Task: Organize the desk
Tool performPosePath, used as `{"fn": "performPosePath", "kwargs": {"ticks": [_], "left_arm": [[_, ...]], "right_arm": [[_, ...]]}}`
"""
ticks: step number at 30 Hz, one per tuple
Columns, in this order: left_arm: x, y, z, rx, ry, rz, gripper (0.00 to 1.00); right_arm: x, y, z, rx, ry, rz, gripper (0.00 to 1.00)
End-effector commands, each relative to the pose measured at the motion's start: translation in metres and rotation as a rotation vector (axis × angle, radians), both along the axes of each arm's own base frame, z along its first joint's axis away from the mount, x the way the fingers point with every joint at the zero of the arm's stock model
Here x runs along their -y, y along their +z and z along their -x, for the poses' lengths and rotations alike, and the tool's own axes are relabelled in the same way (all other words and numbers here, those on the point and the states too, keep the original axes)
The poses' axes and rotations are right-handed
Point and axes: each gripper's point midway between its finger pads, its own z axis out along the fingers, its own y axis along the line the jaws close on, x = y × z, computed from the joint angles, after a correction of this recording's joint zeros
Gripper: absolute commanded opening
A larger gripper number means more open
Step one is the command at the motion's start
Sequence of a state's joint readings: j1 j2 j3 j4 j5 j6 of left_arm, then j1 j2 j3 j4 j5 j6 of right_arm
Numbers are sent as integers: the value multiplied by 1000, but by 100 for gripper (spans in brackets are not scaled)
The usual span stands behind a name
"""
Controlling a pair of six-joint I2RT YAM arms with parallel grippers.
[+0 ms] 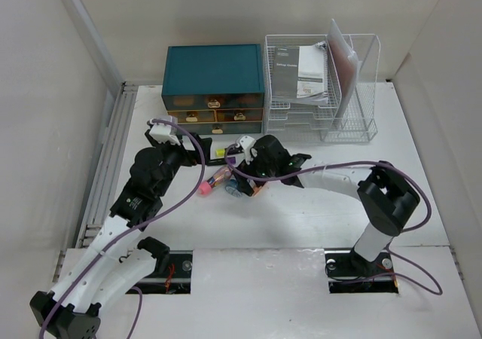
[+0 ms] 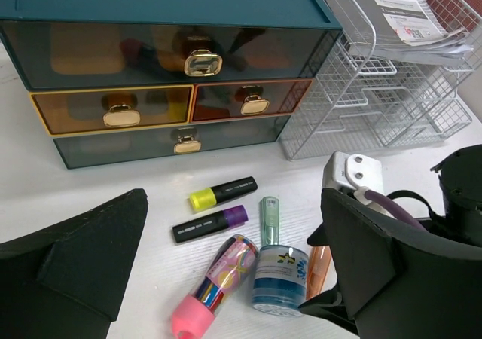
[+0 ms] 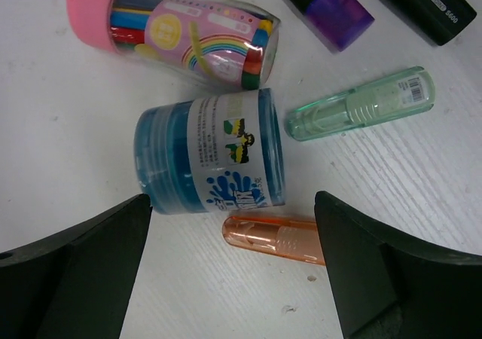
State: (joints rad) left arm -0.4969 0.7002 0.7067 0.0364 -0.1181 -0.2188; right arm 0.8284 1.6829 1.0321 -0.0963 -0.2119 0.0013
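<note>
A small heap of desk items lies in front of the drawers. It holds a blue jar [image 3: 211, 151] on its side, an orange clear tube [image 3: 271, 237], a green clear tube [image 3: 361, 104], a pink-capped rainbow pen tube [image 3: 181, 34], a purple highlighter [image 2: 211, 224] and a yellow highlighter [image 2: 222, 193]. My right gripper [image 3: 232, 226] hovers open over the orange tube, with the jar just beyond its tips. The left gripper [image 2: 230, 248] is open too and empty, above the same heap [image 1: 226, 181]. The right wrist [image 2: 452, 203] crowds in from the right of the left wrist view.
A teal drawer unit [image 1: 214, 75] with gold knobs stands at the back, its drawers shut. Right of it a white wire tray stack [image 1: 316, 90] holds papers and a folder. Both arms meet over the middle of the white table [image 1: 422, 203].
</note>
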Motion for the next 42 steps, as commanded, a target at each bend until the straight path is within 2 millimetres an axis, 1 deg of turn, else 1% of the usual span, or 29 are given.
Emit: {"fn": "performPosePath", "kwargs": {"ticks": [1, 2, 3, 4, 5, 7, 10, 11, 13, 14, 17, 18, 19, 21, 22, 23, 26, 27, 29, 30, 33, 34, 36, 37, 38, 39, 40, 41, 42], "left_arm": [[-2, 8, -2, 31, 13, 11, 100], [-2, 8, -2, 31, 13, 11, 100], [-2, 8, -2, 31, 13, 11, 100], [-2, 8, -2, 31, 13, 11, 100], [-2, 8, -2, 31, 13, 11, 100], [-2, 8, -2, 31, 13, 11, 100], [-2, 8, -2, 31, 13, 11, 100], [-2, 8, -2, 31, 13, 11, 100], [-3, 8, -2, 34, 13, 3, 100], [-1, 8, -1, 34, 4, 3, 100], [-1, 8, -1, 34, 4, 3, 100], [-1, 8, -1, 34, 4, 3, 100], [-1, 8, -1, 34, 4, 3, 100], [-1, 8, -1, 34, 4, 3, 100], [-1, 8, -1, 34, 4, 3, 100], [-1, 8, -1, 34, 4, 3, 100], [-1, 8, -1, 34, 4, 3, 100], [-1, 8, -1, 34, 4, 3, 100], [-1, 8, -1, 34, 4, 3, 100], [-1, 8, -1, 34, 4, 3, 100], [-1, 8, -1, 34, 4, 3, 100], [-1, 8, -1, 34, 4, 3, 100], [-2, 8, -2, 34, 13, 3, 100], [-3, 8, -2, 34, 13, 3, 100], [-4, 8, -3, 35, 23, 2, 100], [-5, 5, -5, 26, 34, -4, 98], [-5, 1, -5, 14, 35, 2, 98], [-6, 1, -5, 15, 44, 1, 97], [-5, -2, -7, 3, 45, 7, 97]], "right_arm": [[-20, 28, -20, 87, -43, -63, 94], [-22, 26, -22, 85, -43, -60, 94], [-24, 30, -23, 91, -43, -67, 94], [-23, 25, -23, 84, -43, -59, 94], [-26, 20, -19, 77, -32, -51, 94], [-32, 20, -16, 72, -14, -56, 95], [-37, 21, -8, 60, 14, -66, 96], [-37, 25, -8, 67, 14, -74, 97], [-38, 26, -7, 62, 21, -78, 97], [-38, 30, -7, 68, 21, -85, 97], [-38, 30, -7, 68, 21, -85, 97], [-38, 24, -7, 61, 21, -76, 97], [-37, 24, -8, 65, 14, -72, 97], [-36, 11, -10, 47, -2, -47, 97], [-34, 10, -13, 50, -31, -41, 97], [-32, 3, -14, 42, -47, -27, 97], [-33, -2, -17, 26, -69, -22, 97], [-33, -7, -16, 20, -69, -13, 97], [-33, -7, -16, 30, -75, -5, 93], [-33, -7, -16, 30, -75, -5, 86], [-33, 2, -18, 47, -82, -17, 71], [-33, 2, -18, 47, -82, -18, 59], [-33, 13, -20, 74, -83, -31, 45], [-32, 19, -20, 93, -73, -36, 31], [-32, 28, -21, 121, -57, -40, 24], [-32, 48, -22, 156, -52, -71, 19], [-29, 57, -21, 176, -43, -75, 12], [-27, 67, -20, 202, -29, -78, 4], [-24, 97, -20, 254, -12, -101, 0]]}}
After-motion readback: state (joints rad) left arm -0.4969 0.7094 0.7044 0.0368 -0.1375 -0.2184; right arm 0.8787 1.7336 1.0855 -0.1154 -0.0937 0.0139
